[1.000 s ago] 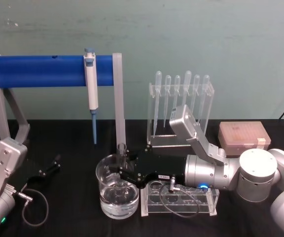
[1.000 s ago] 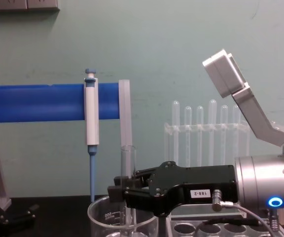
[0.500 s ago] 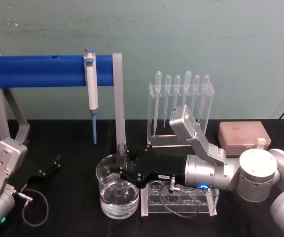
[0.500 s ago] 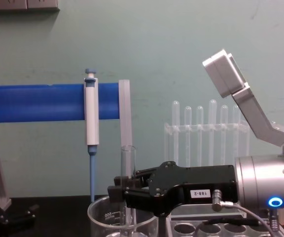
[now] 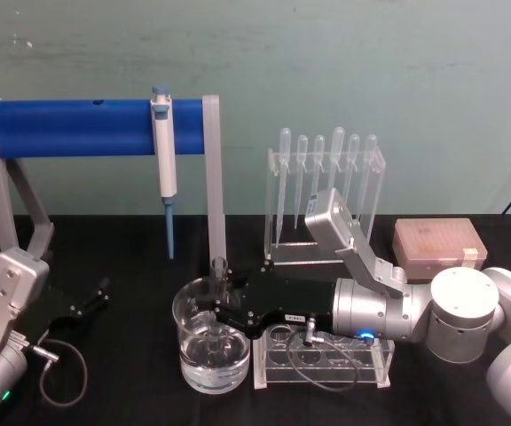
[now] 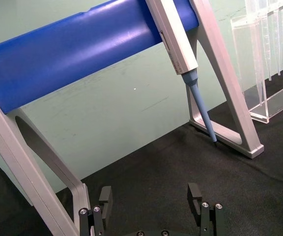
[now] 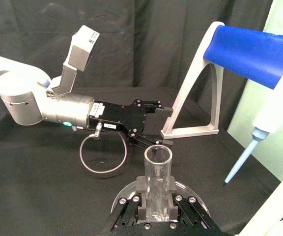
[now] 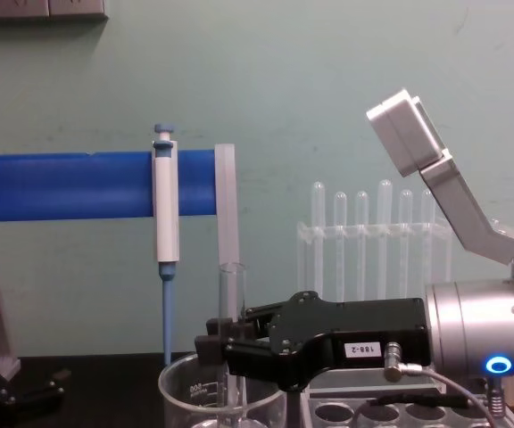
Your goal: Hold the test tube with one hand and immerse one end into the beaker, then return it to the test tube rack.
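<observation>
Head: R hand (image 5: 213, 311) clamped on test tube (image 5: 219, 269), upright in beaker (image 5: 184, 346).
Chest: lower end below rim, immersion depth unclear. We'd lower straight down, w/o touching glass wall.
L wrist: L hand (image 6: 149, 194) over table (image 6: 259, 196), fingers spread, empty.

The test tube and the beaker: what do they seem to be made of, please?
The test tube, held upright in the beaker by the right gripper, looks like clear glossy glass: see-through wall, flared rim. The beaker seems glass too, possibly clear plastic: transparent, white printed marks. The left gripper sits open, parked at the left.
</observation>
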`<action>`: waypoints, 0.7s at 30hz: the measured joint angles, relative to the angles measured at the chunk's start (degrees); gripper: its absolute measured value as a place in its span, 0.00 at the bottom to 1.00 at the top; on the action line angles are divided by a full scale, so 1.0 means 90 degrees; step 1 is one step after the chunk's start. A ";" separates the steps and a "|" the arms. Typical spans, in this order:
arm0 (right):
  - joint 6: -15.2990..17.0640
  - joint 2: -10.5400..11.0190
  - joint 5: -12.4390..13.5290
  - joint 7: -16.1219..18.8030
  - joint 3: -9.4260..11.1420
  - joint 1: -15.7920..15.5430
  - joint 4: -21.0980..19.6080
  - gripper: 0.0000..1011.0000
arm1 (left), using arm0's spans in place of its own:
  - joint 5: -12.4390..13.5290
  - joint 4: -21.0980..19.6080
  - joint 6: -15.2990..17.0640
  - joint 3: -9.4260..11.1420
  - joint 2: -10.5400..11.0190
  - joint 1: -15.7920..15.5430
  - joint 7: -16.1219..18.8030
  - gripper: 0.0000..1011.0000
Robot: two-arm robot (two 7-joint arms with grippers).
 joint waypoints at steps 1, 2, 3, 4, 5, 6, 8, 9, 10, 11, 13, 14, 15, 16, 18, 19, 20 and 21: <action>0.0000 0.0000 0.0000 0.0000 0.0000 0.0000 0.0000 0.22 | 0.0000 0.0000 0.0000 0.0000 0.0000 0.0000 0.0000 0.99; 0.0000 0.0000 0.0000 0.0000 0.0000 0.0000 0.0000 0.22 | 0.0000 0.0000 0.0000 0.0000 0.0000 0.0000 0.0000 0.99; 0.0000 0.0000 0.0000 0.0000 0.0000 0.0000 0.0000 0.22 | 0.0000 0.0000 0.0000 0.0000 0.0000 0.0000 0.0000 0.99; 0.0000 0.0000 0.0000 0.0000 0.0000 0.0000 0.0000 0.22 | 0.0000 0.0000 0.0000 0.0000 0.0000 0.0000 0.0000 0.99; 0.0000 0.0000 0.0000 0.0000 0.0000 0.0000 0.0000 0.22 | 0.0000 0.0000 0.0000 0.0000 0.0000 0.0000 0.0000 0.99; 0.0000 0.0000 0.0000 0.0000 0.0000 0.0000 0.0000 0.22 | 0.0000 0.0000 0.0000 0.0000 0.0000 0.0000 0.0000 0.99; 0.0000 0.0000 0.0000 0.0000 0.0000 0.0000 0.0000 0.22 | 0.0000 0.0000 0.0000 0.0000 0.0000 0.0000 0.0000 0.99; 0.0000 0.0000 0.0000 0.0000 0.0000 0.0000 0.0000 0.22 | 0.0000 0.0000 0.0000 0.0000 0.0000 0.0000 0.0000 0.99; 0.0000 0.0000 0.0000 0.0000 0.0000 0.0000 0.0000 0.22 | 0.0000 0.0000 0.0000 0.0000 0.0000 0.0000 0.0000 0.99; -0.0001 0.0000 0.0000 0.0000 0.0000 0.0000 0.0000 0.22 | 0.0000 0.0000 0.0000 0.0000 0.0000 0.0000 0.0000 0.99; 0.0000 0.0000 0.0000 0.0000 0.0000 0.0000 0.0000 0.22 | 0.0000 0.0000 0.0000 0.0000 0.0000 0.0000 0.0000 0.99; 0.0000 0.0000 0.0000 0.0000 0.0000 0.0000 0.0000 0.22 | 0.0001 0.0000 0.0000 0.0000 0.0000 0.0000 0.0000 0.99; 0.0000 0.0000 0.0000 0.0000 0.0000 0.0000 0.0000 0.22 | 0.0000 0.0000 0.0000 0.0000 0.0000 0.0000 0.0000 0.99; 0.0000 0.0000 0.0000 0.0000 0.0000 0.0000 0.0000 0.22 | 0.0000 0.0000 0.0000 0.0000 0.0000 0.0000 0.0000 0.99; 0.0000 0.0000 0.0000 0.0000 0.0000 0.0000 0.0000 0.22 | 0.0000 0.0000 0.0000 0.0000 0.0000 0.0000 0.0000 0.99; 0.0000 0.0000 0.0000 0.0000 0.0000 0.0000 0.0000 0.22 | 0.0000 0.0000 0.0000 0.0000 0.0000 0.0000 0.0000 0.99; 0.0000 0.0000 0.0000 0.0000 0.0000 0.0000 0.0000 0.22 | 0.0000 0.0000 0.0000 0.0000 0.0000 0.0000 0.0000 0.99; 0.0000 0.0000 0.0000 0.0000 0.0000 0.0000 0.0000 0.22 | 0.0000 0.0000 0.0000 0.0000 0.0000 0.0000 0.0000 0.99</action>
